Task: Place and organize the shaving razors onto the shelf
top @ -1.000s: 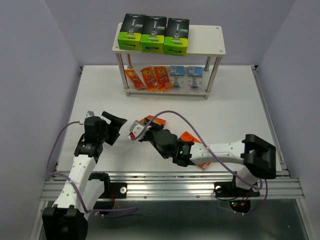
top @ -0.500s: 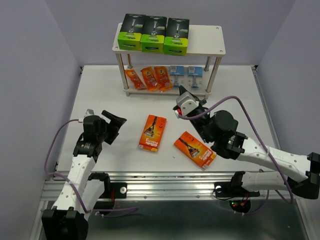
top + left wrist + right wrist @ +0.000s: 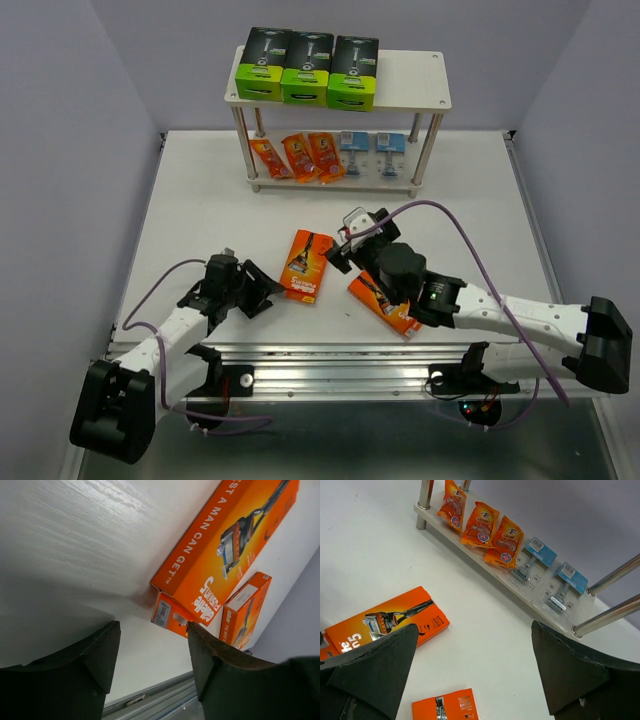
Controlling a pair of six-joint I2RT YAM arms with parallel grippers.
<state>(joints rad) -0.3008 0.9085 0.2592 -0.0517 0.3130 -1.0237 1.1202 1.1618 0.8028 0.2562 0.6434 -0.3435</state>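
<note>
1. Left gripper (image 3: 152, 645): jaws apart, nothing between them. It sits low over the table (image 3: 200, 200) at the lower left of the overhead view, aimed at the near corner of the first orange box (image 3: 305, 265), close but not touching.
2. Right gripper (image 3: 474, 627): jaws wide apart, empty. It hovers mid-frame, between the first orange box and the shelf (image 3: 410, 80).
3. First orange box: flat on the table, centre frame, with a gripper on either side.
4. Second orange box (image 3: 403, 318): flat, lower right of the first, partly hidden under the right arm.
5. Shelf, top of frame: three green boxes (image 3: 306, 68) on the top board, whose right part is bare. Orange packets (image 3: 300, 157) and blister packs (image 3: 370, 145) line the lower board.
6. Risks: both grippers are near one box and may collide. A flat box may slide instead of lifting. The right arm may drag the second orange box.
7. Room: open table at both sides. The shelf's legs narrow the way onto the lower board.
</note>
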